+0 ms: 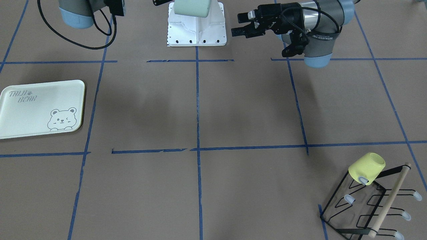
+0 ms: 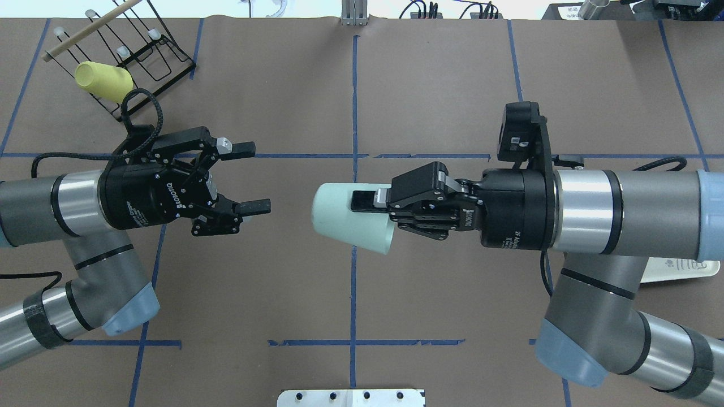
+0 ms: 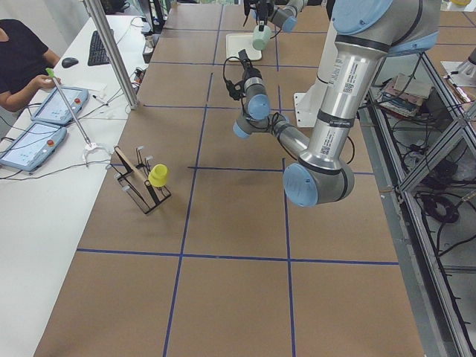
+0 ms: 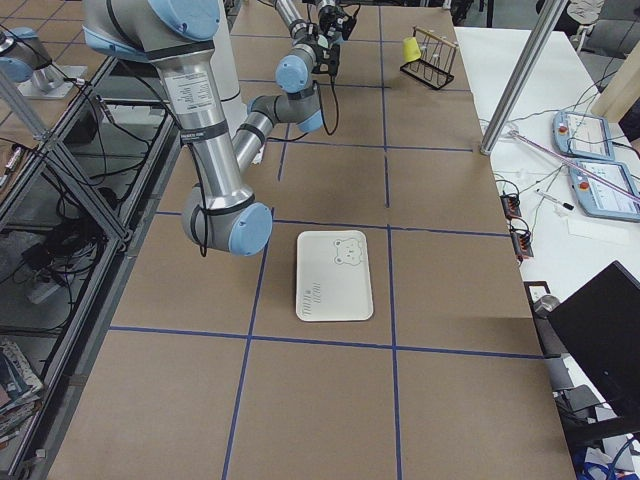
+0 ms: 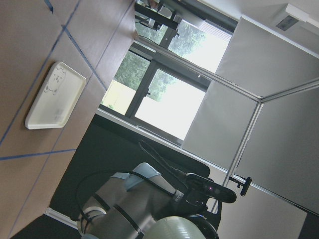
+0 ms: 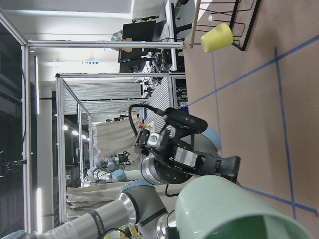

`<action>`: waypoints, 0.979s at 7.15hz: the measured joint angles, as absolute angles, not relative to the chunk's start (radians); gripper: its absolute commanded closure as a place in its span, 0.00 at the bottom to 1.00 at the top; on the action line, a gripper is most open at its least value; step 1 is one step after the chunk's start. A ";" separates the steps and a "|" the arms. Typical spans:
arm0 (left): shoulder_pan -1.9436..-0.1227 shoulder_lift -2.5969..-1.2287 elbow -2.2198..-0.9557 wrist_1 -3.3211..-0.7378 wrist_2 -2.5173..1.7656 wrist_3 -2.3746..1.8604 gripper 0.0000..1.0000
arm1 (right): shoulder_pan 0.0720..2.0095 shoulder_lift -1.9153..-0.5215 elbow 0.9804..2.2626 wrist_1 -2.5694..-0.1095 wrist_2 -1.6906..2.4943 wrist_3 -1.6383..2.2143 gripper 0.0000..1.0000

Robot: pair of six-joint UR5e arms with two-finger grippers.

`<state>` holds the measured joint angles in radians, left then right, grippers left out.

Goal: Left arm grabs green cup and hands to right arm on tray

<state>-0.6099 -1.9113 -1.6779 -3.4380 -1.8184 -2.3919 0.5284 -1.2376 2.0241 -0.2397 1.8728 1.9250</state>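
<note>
1. Green cup (image 2: pixel 350 217): sideways in mid-air, right gripper (image 2: pixel 370 212) clamped on its wall. Tray (image 1: pixel 33 116) well apart; you risk slippage in transit.
2. Left gripper (image 2: pixel 254 178): wide open, empty, near the cup. You risk collision.

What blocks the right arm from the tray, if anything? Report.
Nothing visible, so likely yes. The right tool holds the cup, the left tool is open and apart from it, and the tray lies bare on the side of the right arm.
</note>
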 measured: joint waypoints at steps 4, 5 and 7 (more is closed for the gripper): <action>-0.729 -1.909 -1.670 -2.963 -1.919 -2.153 0.00 | 0.629 -1.473 1.965 -0.265 1.862 1.879 1.00; -0.734 -1.909 -1.674 -2.810 -1.940 -2.031 0.00 | 0.695 -1.506 1.946 -0.314 1.909 1.815 1.00; -0.745 -1.903 -1.689 -2.500 -1.949 -1.794 0.00 | 0.845 -1.533 1.942 -0.540 2.036 1.603 1.00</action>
<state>-0.7455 -1.9031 -1.6892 -2.4996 -1.9494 -1.7945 0.8453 -1.5329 1.9420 -0.5397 2.0362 1.6026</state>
